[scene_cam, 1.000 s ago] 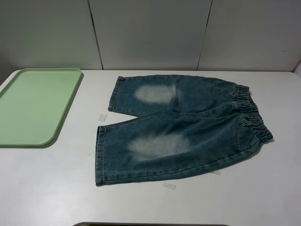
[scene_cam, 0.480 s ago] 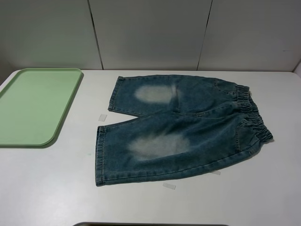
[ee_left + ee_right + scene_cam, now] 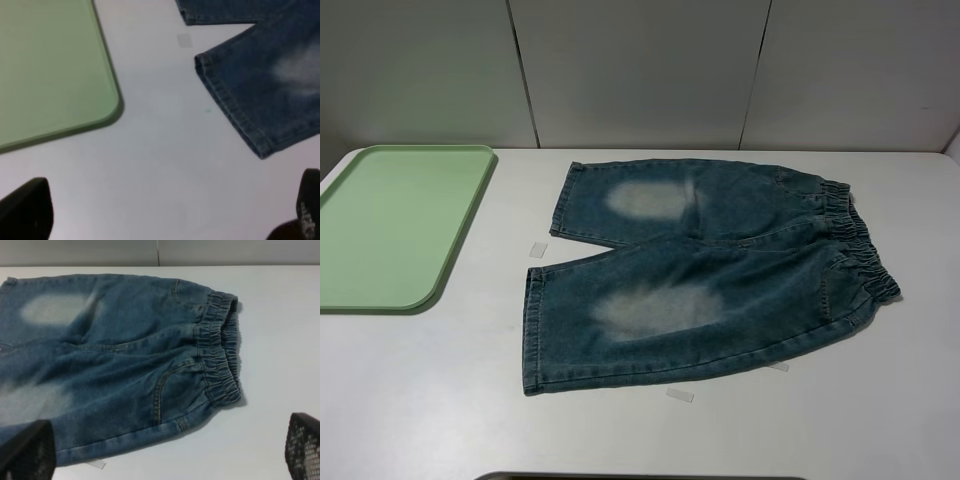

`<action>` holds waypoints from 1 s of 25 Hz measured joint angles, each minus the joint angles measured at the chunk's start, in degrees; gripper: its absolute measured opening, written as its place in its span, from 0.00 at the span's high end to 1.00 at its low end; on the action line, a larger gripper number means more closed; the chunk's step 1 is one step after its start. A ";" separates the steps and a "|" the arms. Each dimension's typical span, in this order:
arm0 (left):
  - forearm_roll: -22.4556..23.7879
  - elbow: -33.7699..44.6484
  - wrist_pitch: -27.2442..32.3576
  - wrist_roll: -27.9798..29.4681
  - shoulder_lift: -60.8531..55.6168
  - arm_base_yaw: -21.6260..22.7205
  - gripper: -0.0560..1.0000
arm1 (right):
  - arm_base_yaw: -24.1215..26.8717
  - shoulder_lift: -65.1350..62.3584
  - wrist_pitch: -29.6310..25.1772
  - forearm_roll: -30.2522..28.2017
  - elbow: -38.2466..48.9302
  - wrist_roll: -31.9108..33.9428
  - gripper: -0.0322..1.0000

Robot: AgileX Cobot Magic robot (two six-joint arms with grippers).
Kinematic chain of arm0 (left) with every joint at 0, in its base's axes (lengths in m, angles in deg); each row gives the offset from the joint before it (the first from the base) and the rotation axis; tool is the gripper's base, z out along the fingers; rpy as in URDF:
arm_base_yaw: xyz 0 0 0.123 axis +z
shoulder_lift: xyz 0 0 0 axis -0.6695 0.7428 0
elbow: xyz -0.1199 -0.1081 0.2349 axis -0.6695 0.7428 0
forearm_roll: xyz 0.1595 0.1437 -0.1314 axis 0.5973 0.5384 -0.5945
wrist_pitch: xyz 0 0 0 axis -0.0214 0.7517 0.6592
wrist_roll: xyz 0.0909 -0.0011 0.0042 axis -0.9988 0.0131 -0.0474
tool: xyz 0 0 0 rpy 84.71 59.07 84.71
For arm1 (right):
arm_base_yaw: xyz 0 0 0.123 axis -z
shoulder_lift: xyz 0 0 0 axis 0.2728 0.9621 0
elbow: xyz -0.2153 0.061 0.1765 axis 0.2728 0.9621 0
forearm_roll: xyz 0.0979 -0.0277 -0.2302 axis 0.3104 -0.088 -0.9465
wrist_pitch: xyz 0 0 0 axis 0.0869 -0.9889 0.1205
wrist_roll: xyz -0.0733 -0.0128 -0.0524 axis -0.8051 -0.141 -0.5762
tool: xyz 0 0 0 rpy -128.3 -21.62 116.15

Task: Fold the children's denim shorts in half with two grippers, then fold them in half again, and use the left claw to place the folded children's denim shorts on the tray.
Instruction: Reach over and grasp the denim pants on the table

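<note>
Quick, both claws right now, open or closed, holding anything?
Left claw: open, holding nothing.
Right claw: open, holding nothing; the denim shorts lie untouched.

Finding: no change detected between the earlier high-camera pictures and the present one. The children's denim shorts [image 3: 710, 275] show no displacement on the surface [image 3: 420, 400]: hems, waistband and faded patches fall on the same lines, with no fresh crease. The tray [image 3: 395, 225] shows no shift. The small pale tab [image 3: 680, 395] by the near hem is likewise unmoved. The wrist cameras offer only the present moment, so the left fingers [image 3: 25, 212] and the right fingers [image 3: 27, 450], both pairs spread wide, cannot be compared.
</note>
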 joint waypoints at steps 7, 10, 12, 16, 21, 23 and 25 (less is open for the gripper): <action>-5.23 0.02 0.00 -0.03 0.00 -1.71 0.02 | 0.00 0.06 0.00 0.06 0.00 0.00 0.30; -5.41 0.20 0.00 -0.26 0.00 -1.85 0.02 | 0.00 2.65 0.00 0.98 -0.14 -0.06 0.30; -5.41 0.20 0.06 -0.74 0.00 -2.43 0.02 | 0.00 5.99 -0.23 1.54 -1.03 -1.12 0.30; -5.41 -0.01 0.23 -2.12 0.77 -3.97 0.02 | 0.00 14.05 -0.23 3.92 -5.08 -6.81 0.30; -5.41 -3.97 0.28 -7.08 9.99 -6.25 0.02 | -1.09 22.17 1.60 6.49 -10.07 -14.36 0.30; -5.41 -6.58 0.28 -9.48 15.43 -7.31 0.02 | -2.29 24.30 2.61 6.57 -10.69 -17.06 0.30; -5.44 -9.35 1.19 -10.85 20.70 -8.13 0.02 | -3.92 26.19 3.08 6.17 -10.71 -20.43 0.30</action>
